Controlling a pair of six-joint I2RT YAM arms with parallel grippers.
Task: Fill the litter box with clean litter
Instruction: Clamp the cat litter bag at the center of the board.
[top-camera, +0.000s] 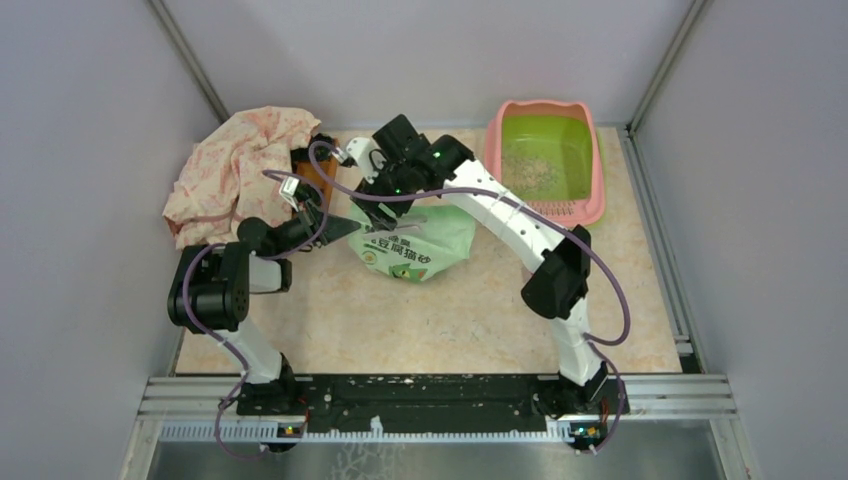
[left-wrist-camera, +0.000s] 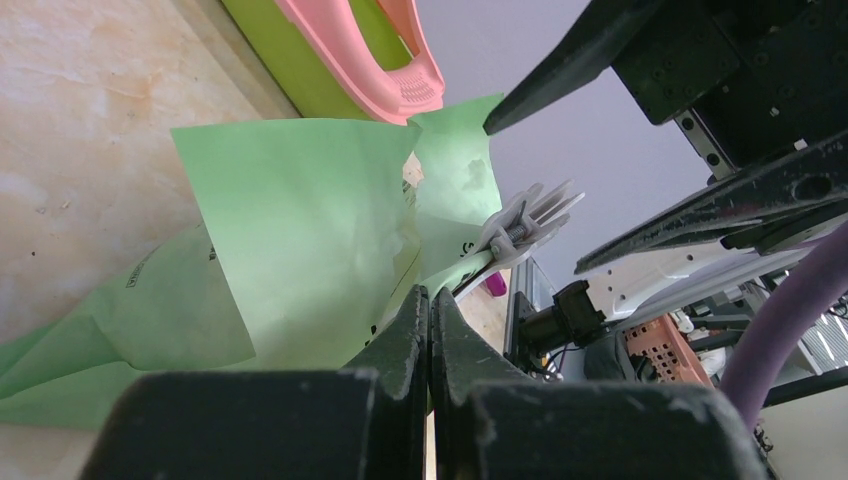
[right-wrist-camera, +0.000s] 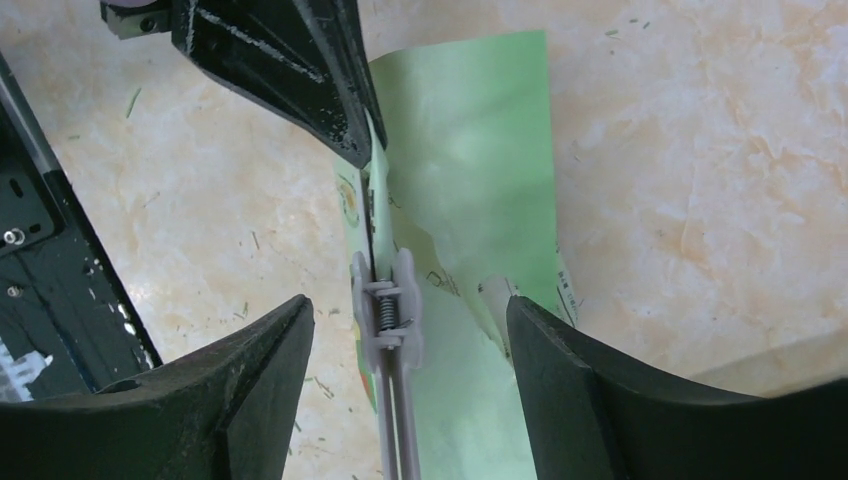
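Two grippers are working on one green bag (top-camera: 415, 250), which is the nearest thing to the bases. On the bag's left corner the left gripper (left-wrist-camera: 430, 305) is pinching the paper edge with its fingers pressed tight together, holding that flap up. From the right side the right gripper (right-wrist-camera: 408, 300) is hanging over the bag's folded mouth with its fingers apart, one on each side of a white spring clip (right-wrist-camera: 388, 325) that is biting the fold. As far as the wrist view shows, neither finger is touching the clip. The clip's long axis is pointing straight back between the fingers toward the wrist, along the fold, so the jaws are standing across its thin width. Judging from that, the coming move is a squeeze on the clip's handles to pull it off. The clip is sitting a little closer to the finger on the left of that view, so a small sideways correction is looking likely. The right arm is the one nearer the clip, and the left is only anchoring the bag. Farther back and to the right, the litter box (top-camera: 548, 160) is lying in the far-right corner, well apart from the bag. Its long axis is running near to far, with the slotted ledge at the near end. The clean litter (top-camera: 530, 172) is showing only as a thin scatter on the green basin floor. The rest is presumably hiding inside the bag, so the task is looking early, with the bag not yet opened and no pour begun.
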